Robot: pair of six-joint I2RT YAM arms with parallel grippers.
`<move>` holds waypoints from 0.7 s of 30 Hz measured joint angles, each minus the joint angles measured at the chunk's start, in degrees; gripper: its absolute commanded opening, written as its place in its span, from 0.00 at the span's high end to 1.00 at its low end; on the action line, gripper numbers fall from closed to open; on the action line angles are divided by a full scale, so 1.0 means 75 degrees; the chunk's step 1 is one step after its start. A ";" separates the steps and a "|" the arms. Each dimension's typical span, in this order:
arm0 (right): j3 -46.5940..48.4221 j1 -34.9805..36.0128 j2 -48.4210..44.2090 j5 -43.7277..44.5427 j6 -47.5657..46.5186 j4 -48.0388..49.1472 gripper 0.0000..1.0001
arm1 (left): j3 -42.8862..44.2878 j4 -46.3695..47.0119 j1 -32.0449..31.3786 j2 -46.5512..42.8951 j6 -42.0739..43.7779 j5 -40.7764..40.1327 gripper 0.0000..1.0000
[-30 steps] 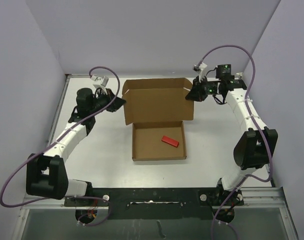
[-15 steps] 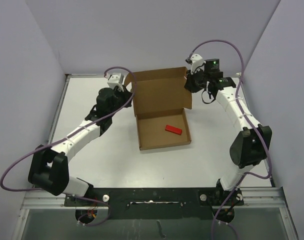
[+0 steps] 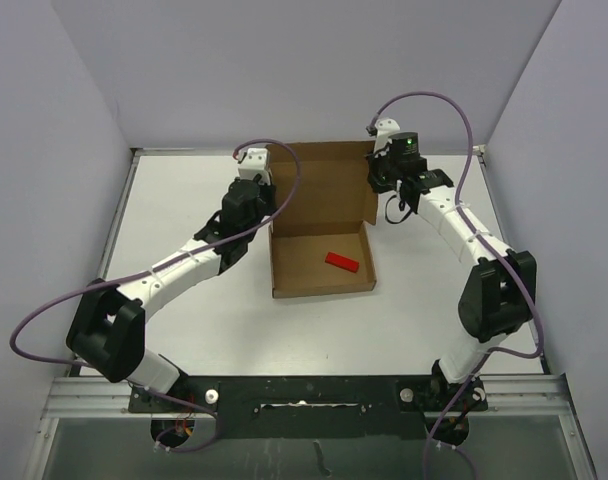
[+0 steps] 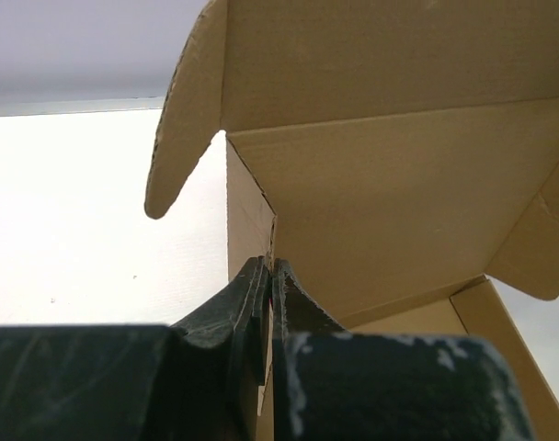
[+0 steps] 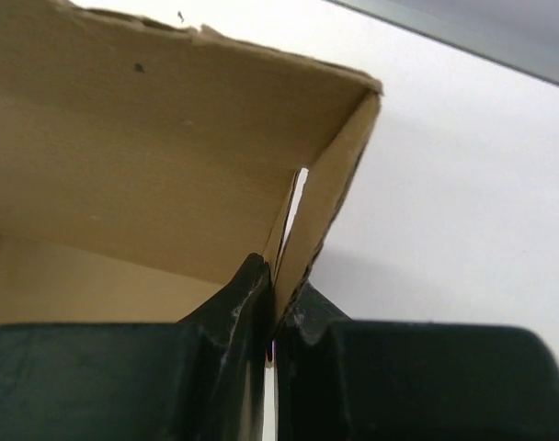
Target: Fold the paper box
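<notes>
The paper box [image 3: 322, 275] is a brown cardboard mailer lying open mid-table, its lid [image 3: 322, 185] standing up at the far side. My left gripper [image 3: 269, 207] is shut on the lid's left edge. In the left wrist view the left gripper [image 4: 272, 272] pinches a thin cardboard wall, with the lid panel [image 4: 399, 184] and a rounded side flap [image 4: 183, 119] above it. My right gripper [image 3: 376, 180] is shut on the lid's right edge. In the right wrist view the right gripper [image 5: 276, 276] clamps a folded cardboard flap [image 5: 330, 193].
A small red block [image 3: 341, 262] lies inside the box tray, toward its right side. The white table [image 3: 174, 200] is bounded by grey-violet walls on three sides. The arm bases and a black rail [image 3: 304, 392] sit along the near edge.
Both arms have swung inward and away from the near edge, holding the lid. The lid now stands more upright and the whole box has slid a little toward the back wall.
</notes>
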 measured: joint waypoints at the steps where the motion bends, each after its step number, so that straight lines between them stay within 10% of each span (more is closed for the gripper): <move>1: -0.0184 0.0006 -0.0085 0.0003 0.0026 0.0087 1.00 | -0.0003 0.0006 -0.0023 0.0000 0.0052 -0.0061 1.00; 21: -0.1413 0.0184 -0.1058 0.0201 0.0251 0.0629 0.99 | -0.1032 0.0691 -0.0455 -0.0417 0.0251 -0.0688 1.00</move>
